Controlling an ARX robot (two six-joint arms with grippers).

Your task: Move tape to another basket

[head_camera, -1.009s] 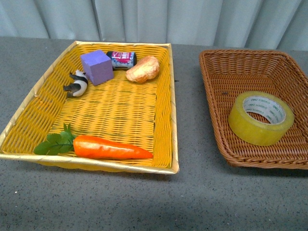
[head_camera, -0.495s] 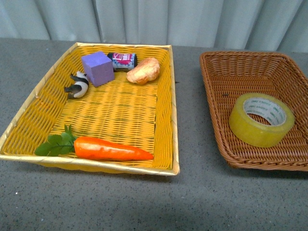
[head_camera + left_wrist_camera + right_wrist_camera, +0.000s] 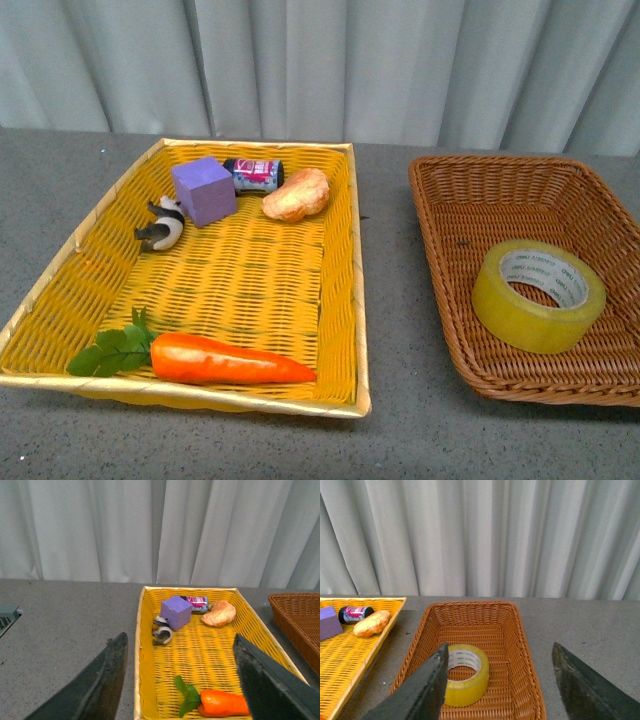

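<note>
- The left gripper (image 3: 180,680) shows only in its own wrist view, its two dark fingers (image 3: 107,680) spread wide apart with nothing between them, above the near end of the yellow basket (image 3: 352,300).
- The right gripper (image 3: 500,680) is likewise seen only from its wrist camera, fingers (image 3: 427,685) well apart and holding nothing, above the near part of the brown basket (image 3: 440,240).
- At the near edge of the yellow basket on the left lies a carrot (image 3: 225,360), its green leaves (image 3: 110,350) pointing left.
- The tape (image 3: 538,294) lies flat in the brown basket on the right, in its near half, hole facing up, white printed core showing.
- The two baskets stand side by side on a grey table (image 3: 390,300), near each other but apart.
- Farther back in the yellow basket, a small panda figure (image 3: 162,224) lies near the left wall.
- Just beyond it sits a purple cube (image 3: 203,190), with a small can (image 3: 253,174) on its side touching the cube's far right.
- A bread roll (image 3: 296,194) rests just right of the can.
- A pale pleated curtain (image 3: 320,70) hangs behind the table.
</note>
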